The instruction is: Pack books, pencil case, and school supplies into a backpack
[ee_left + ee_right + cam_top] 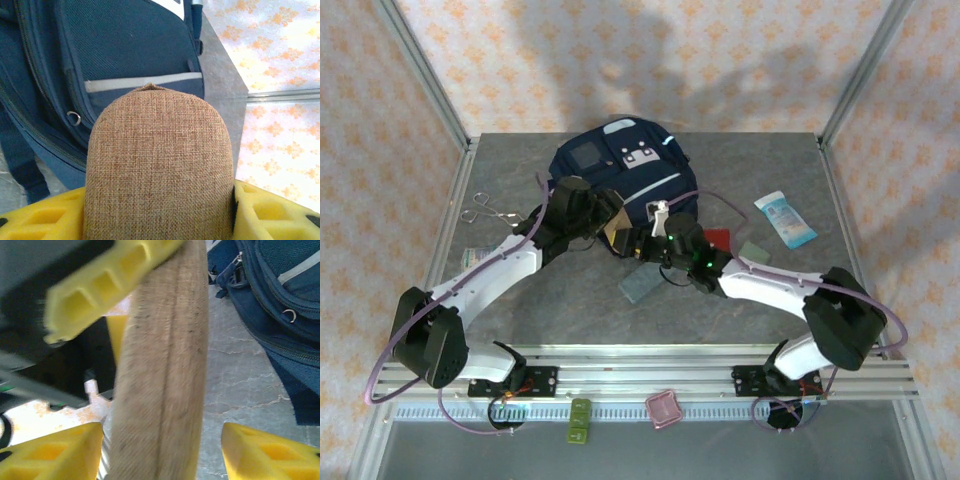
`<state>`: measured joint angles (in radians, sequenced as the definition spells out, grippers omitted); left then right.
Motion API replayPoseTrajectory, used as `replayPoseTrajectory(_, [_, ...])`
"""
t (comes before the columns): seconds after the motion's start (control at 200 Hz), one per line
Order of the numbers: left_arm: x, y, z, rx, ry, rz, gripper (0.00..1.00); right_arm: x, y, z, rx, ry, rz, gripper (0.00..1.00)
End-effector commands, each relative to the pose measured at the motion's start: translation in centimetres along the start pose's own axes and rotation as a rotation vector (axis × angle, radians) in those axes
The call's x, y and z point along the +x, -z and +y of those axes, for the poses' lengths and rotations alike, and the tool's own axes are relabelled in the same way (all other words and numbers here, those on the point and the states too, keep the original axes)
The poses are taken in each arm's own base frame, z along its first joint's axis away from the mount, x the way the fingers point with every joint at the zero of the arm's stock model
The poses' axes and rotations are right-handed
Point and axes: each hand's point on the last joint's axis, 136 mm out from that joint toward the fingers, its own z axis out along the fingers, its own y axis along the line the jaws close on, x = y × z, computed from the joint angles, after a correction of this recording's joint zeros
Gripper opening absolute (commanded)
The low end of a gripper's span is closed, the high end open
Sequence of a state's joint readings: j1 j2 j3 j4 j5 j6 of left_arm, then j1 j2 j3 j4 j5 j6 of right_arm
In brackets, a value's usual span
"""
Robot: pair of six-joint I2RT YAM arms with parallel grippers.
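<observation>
This is looking like a robotics lab test cell: aluminium posts (425,72) are framing a grey table (570,320), a patterned cloth backdrop (650,60) is hanging behind, and 2 robot arms, the left arm (485,272) and the right arm (770,288), are standing bolted to a slotted rail (650,372).

Cream wallpaper with orange floral sprigs (740,60) covers the walls around a grey marbled tabletop (570,315). Aluminium posts (425,72) slant up from its back corners. A slotted aluminium rail (640,372) spans the near edge. Soft shadows cross the back wall.

Left arm (485,272), right arm (770,285) angled inward; left gripper (607,220) clamped; right gripper (642,243) jaws apart.
</observation>
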<state>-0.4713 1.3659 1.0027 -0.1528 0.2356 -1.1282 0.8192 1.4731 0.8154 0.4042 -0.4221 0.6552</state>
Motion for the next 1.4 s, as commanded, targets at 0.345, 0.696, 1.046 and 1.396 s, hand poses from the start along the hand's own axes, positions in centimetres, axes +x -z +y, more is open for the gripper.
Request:
replayPoseTrajectory(0.345, [-0.8, 2.5, -6.5, 0.208, -0.096, -0.008, 0.88, -3.2, 2.8, -0.8, 0.092, 0.007, -0.157, 0.32])
replayPoseTrajectory(0.696, [-2.7, -2.3, -3.4, -0.12, -0.629, 0.008, 0.75, -7.2, 12.4, -6.0, 0.302, -0.086, -0.342, 0.32])
replayPoseTrajectory(1.046, [-0.6, -12.1, 0.6, -0.423, -1.046, 0.115, 0.73, -7.1, 16.1, -8.5, 0.355, -0.168, -0.414, 0.32])
replayPoseTrajectory(1.396, [-1.8, -14.2, 2.7, -0.672, -1.231, -0.032, 0.48, -7.1, 15.6, -7.9, 0.318, -0.173, -0.399, 0.31])
